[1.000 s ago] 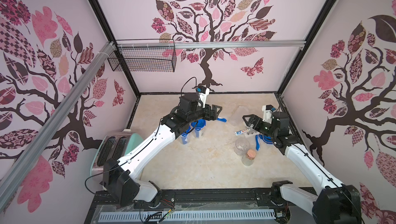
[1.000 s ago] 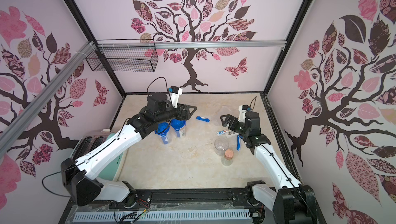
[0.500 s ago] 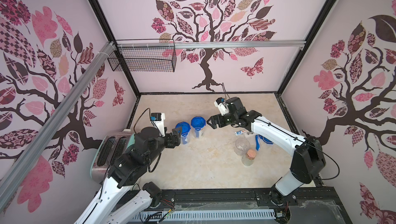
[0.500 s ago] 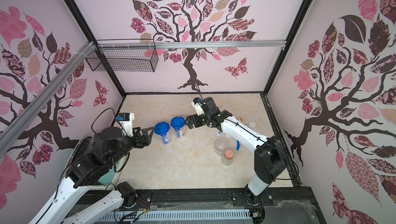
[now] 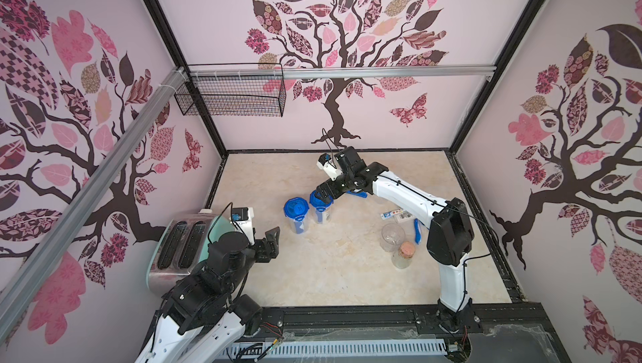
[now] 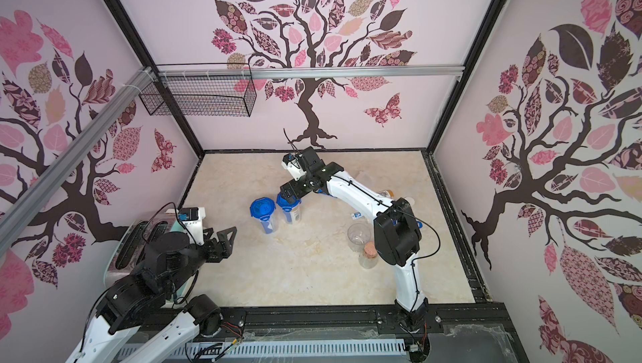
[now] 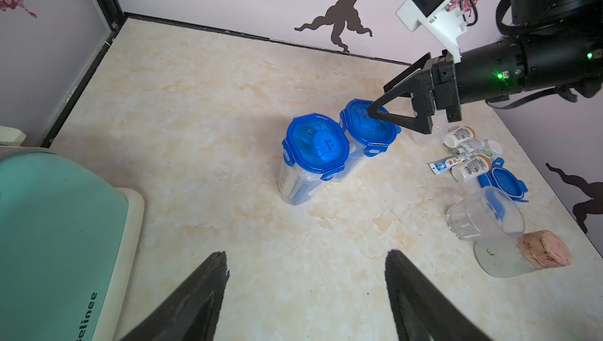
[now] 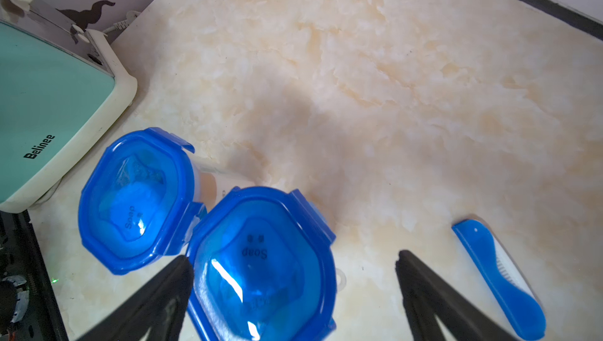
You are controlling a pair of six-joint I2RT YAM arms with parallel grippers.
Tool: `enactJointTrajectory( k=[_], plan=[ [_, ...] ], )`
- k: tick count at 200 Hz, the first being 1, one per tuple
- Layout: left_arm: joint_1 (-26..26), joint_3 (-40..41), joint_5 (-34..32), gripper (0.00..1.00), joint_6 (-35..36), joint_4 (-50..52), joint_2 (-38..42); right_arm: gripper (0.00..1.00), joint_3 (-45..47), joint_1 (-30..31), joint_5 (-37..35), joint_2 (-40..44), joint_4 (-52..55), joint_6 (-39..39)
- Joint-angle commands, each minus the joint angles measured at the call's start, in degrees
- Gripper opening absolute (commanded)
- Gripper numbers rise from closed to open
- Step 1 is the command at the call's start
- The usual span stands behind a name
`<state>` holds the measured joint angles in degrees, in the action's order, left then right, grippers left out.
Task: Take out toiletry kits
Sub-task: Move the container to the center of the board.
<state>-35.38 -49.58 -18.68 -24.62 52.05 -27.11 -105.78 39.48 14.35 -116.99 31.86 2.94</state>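
Right pincer [image 8: 293, 257] gapes empty over a "Soap" lid [image 8: 254, 290]; left pincer [image 7: 306, 254] gapes empty beside the "Belinee" toaster [image 8: 49, 94].

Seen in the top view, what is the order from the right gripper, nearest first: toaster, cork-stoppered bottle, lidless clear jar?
From the right gripper:
1. Lidless clear jar, right side.
2. Cork-stoppered bottle, just beyond it.
3. Toaster, far left side.

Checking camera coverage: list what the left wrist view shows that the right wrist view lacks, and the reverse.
Left wrist only: loose small bottles, a toothpaste tube, a detached blue lid, an empty clear jar, a corked bottle. Right wrist only: a blue comb lying flat. Both: the two blue-lidded jars and the toaster.
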Motion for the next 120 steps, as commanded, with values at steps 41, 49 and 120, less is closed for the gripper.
enactJointTrajectory(
  k=[41, 49, 120],
  plan=[
    [3.22, 0.85, 5.38, 0.82, 2.1, -2.34, 1.05, 1.0, -10.76, 2.32, -0.04, -6.36, 10.4, 5.15],
    [4.38, 0.93, 6.56, 0.82, 2.26, -2.72, 0.9, 1.0, -10.95, 2.35, -0.56, -6.57, 10.57, 5.17],
    [9.22, 1.24, 11.55, 0.82, 2.83, -3.65, -0.85, 1.0, -11.2, 4.48, -5.48, -8.23, 12.63, 7.2]
  ],
)
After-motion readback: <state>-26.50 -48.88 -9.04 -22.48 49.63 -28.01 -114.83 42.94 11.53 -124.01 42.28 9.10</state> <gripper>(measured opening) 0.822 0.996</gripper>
